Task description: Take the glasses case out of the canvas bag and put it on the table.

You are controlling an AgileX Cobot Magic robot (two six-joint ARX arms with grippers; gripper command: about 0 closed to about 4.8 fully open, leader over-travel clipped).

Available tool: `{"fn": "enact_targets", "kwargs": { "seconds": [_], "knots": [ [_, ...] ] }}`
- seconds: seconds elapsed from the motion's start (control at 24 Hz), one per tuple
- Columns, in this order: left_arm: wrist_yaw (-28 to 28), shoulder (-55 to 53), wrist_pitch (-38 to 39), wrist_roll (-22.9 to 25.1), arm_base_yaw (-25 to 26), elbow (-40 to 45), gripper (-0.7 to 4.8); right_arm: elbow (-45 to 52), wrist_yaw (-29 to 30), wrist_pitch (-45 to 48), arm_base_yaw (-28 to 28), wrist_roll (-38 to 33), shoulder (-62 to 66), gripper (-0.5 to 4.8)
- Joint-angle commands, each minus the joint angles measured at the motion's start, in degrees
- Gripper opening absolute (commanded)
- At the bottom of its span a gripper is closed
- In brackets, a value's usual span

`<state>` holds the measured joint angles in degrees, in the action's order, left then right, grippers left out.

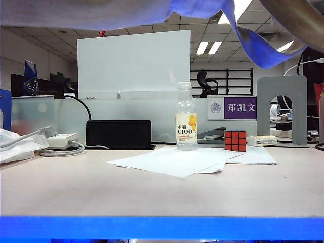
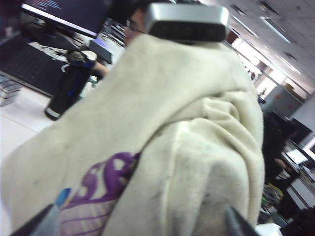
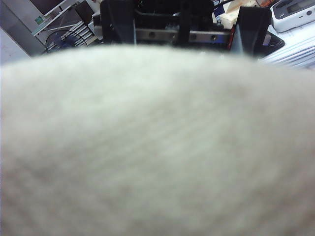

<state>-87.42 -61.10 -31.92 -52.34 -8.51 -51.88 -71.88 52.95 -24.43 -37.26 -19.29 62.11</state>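
The setting was an open-plan office. The exterior view showed a suspended tile ceiling with recessed fluorescent light panels (image 1: 208, 47), a frosted desk partition (image 1: 126, 68) behind the table (image 1: 76, 187), and a purple name plate (image 1: 240, 108) with white characters. Loose paper sheets (image 1: 177, 161), a stapler (image 1: 211, 134), a power strip (image 1: 61, 139) and a swivel chair (image 1: 204, 81) were present. The left wrist view showed a keyboard (image 2: 24, 64) and a monitor (image 2: 69, 12) on a neighbouring desk.
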Motion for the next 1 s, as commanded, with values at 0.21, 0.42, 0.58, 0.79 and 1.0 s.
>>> {"fn": "enact_targets", "kwargs": {
  "seconds": [0.21, 0.42, 0.58, 0.79, 1.0],
  "knots": [
    [1.1, -0.3, 0.1, 5.7, -3.1, -0.1, -0.04, -0.5, -0.3, 2.4, 0.0, -0.2, -0.3, 0.71],
    [4.5, -0.6, 0.0, 8.6, -3.0, -0.1, -0.06, -0.5, -0.3, 2.4, 0.0, -0.2, -0.3, 0.71],
    [8.9, -0.6, 0.1, 11.4, -2.6, -0.1, -0.06, -0.5, 0.0, 2.3, 0.0, -0.2, -0.5, 0.72],
    [10.2, -0.6, 0.2, 11.8, 1.4, -0.1, -0.05, -0.5, -0.5, 2.2, 0.2, -0.1, -1.8, 0.72],
    [9.8, -0.6, 0.2, 11.5, 10.5, -0.1, -0.05, -0.5, -3.7, -1.4, 1.7, 2.8, -3.0, 0.71]
  ]
}}
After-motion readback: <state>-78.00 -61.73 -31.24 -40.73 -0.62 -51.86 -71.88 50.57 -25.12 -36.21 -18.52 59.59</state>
